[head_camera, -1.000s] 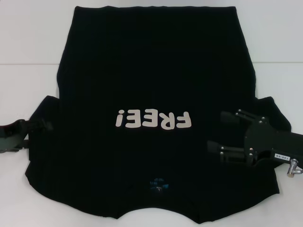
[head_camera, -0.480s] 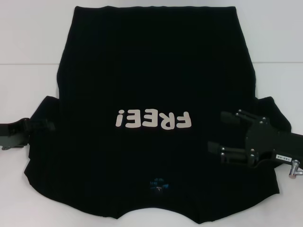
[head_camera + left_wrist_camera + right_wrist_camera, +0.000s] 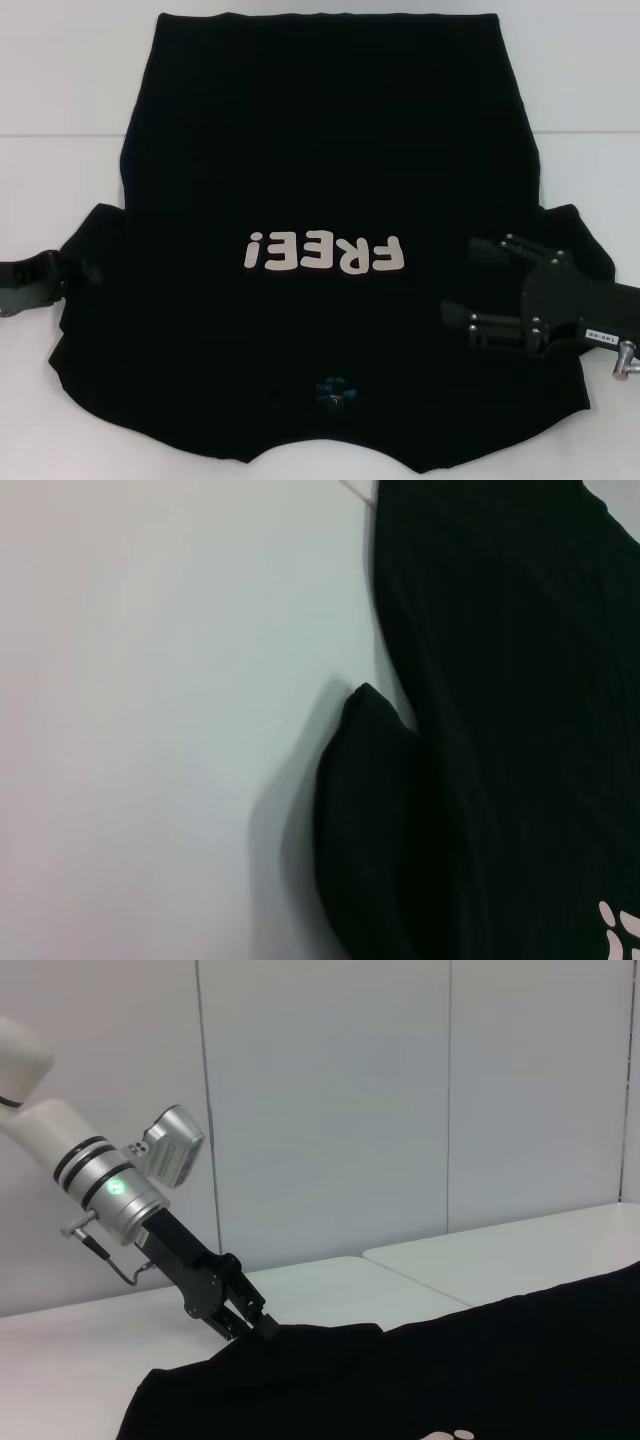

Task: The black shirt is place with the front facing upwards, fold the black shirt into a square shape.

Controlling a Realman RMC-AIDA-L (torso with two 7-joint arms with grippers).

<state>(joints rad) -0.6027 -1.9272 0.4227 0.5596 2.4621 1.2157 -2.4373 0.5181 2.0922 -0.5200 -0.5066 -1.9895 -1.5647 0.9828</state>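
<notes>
Black shirt (image 3: 330, 180), near neckline edge in view; left gripper (image 3: 85, 270) fingertips indistinct against sleeve.

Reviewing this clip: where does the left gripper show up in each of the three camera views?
Head view: the left gripper is at the picture's left edge, at the black shirt's sleeve.
Left wrist view: not in it; only the sleeve, shirt body with some print, and white table show.
Right wrist view: left gripper, tip on the sleeve edge.
Shared landmark: that sleeve.
</notes>
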